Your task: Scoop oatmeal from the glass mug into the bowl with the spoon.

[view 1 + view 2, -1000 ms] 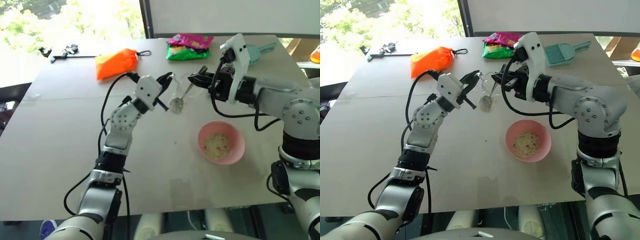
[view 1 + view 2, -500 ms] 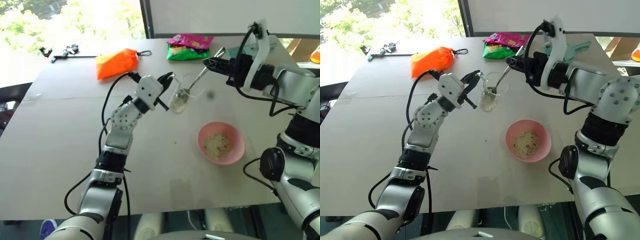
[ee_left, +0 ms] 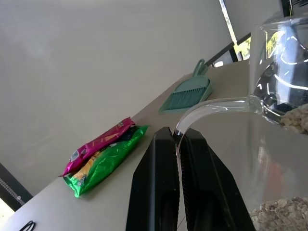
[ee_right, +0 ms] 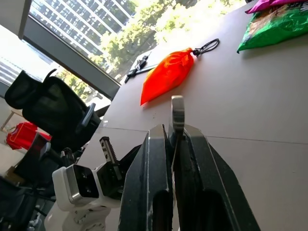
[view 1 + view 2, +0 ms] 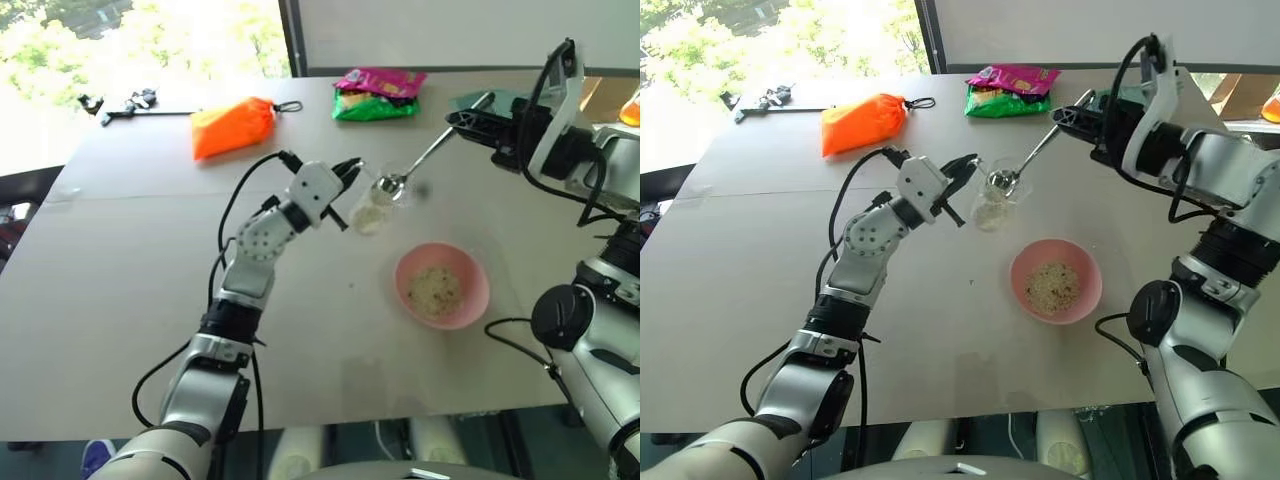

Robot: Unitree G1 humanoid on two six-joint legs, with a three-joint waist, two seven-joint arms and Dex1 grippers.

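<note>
Two arms over one table, mug and spoon held

Left arm: reaches forward and right; left gripper (image 5: 350, 170) clamped on the handle of the glass mug (image 5: 369, 214), held tilted above the table (image 5: 130, 260), oatmeal (image 3: 281, 215) inside.

Right arm: stretched leftward, roughly level; right gripper (image 5: 462, 118) pinched tight on the spoon (image 5: 415, 167) handle. The spoon's oval end is just inside the mug rim; a second ago it sat deep in the mug.

Bowl (image 5: 442, 286): pink, on the table right of the mug, holding oatmeal.
</note>
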